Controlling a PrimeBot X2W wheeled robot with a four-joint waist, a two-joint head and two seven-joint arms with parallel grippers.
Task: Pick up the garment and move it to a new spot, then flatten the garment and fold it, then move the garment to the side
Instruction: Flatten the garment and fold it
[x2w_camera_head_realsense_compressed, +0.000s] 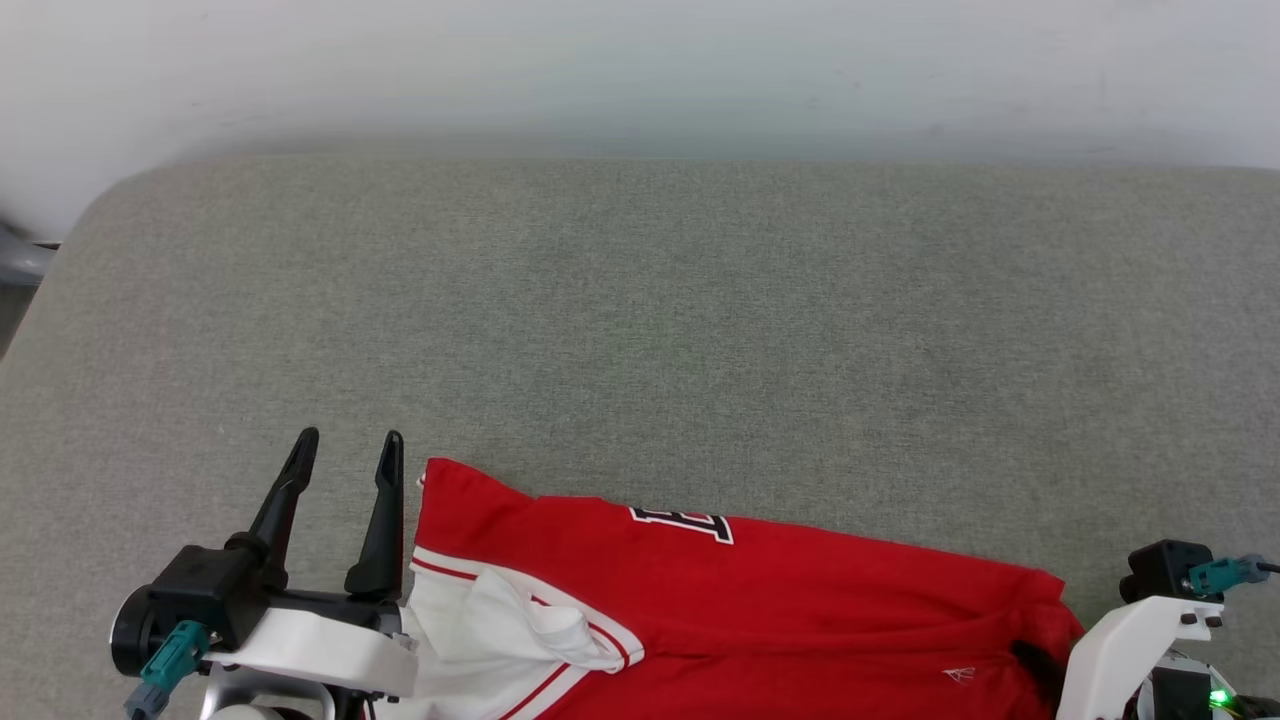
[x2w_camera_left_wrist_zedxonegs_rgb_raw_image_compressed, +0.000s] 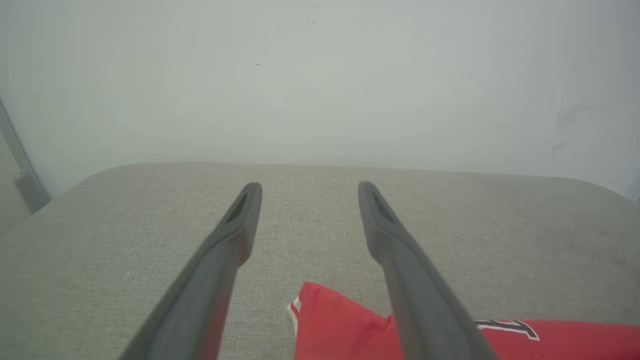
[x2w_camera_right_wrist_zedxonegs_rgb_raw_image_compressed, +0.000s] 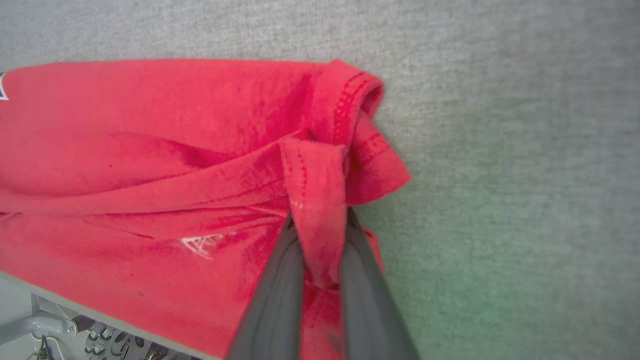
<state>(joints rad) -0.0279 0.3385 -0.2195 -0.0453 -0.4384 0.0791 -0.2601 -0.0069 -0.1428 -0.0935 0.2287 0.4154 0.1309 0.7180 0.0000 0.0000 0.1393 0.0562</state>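
Note:
The garment (x2w_camera_head_realsense_compressed: 760, 600), a red jersey with a white sleeve and striped trim, lies bunched along the near edge of the grey surface. Part of its black lettering shows. In the right wrist view my right gripper (x2w_camera_right_wrist_zedxonegs_rgb_raw_image_compressed: 320, 215) is shut on a pinched fold of the hem at the right end of the garment (x2w_camera_right_wrist_zedxonegs_rgb_raw_image_compressed: 125, 150). In the head view that arm's pale forearm (x2w_camera_head_realsense_compressed: 1130, 640) sits at the lower right. My left gripper (x2w_camera_head_realsense_compressed: 349, 437) is open, just left of the shirt's upper left corner, nothing between its fingers. In the left wrist view the gripper (x2w_camera_left_wrist_zedxonegs_rgb_raw_image_compressed: 308, 186) points along the surface above a corner of the garment (x2w_camera_left_wrist_zedxonegs_rgb_raw_image_compressed: 340, 325).
The grey fabric surface (x2w_camera_head_realsense_compressed: 640, 330) stretches wide beyond the shirt up to a white wall (x2w_camera_head_realsense_compressed: 640, 70). Its far left corner is rounded, with a grey object (x2w_camera_head_realsense_compressed: 15, 255) past it. Metal robot parts (x2w_camera_right_wrist_zedxonegs_rgb_raw_image_compressed: 50, 330) show below the near edge.

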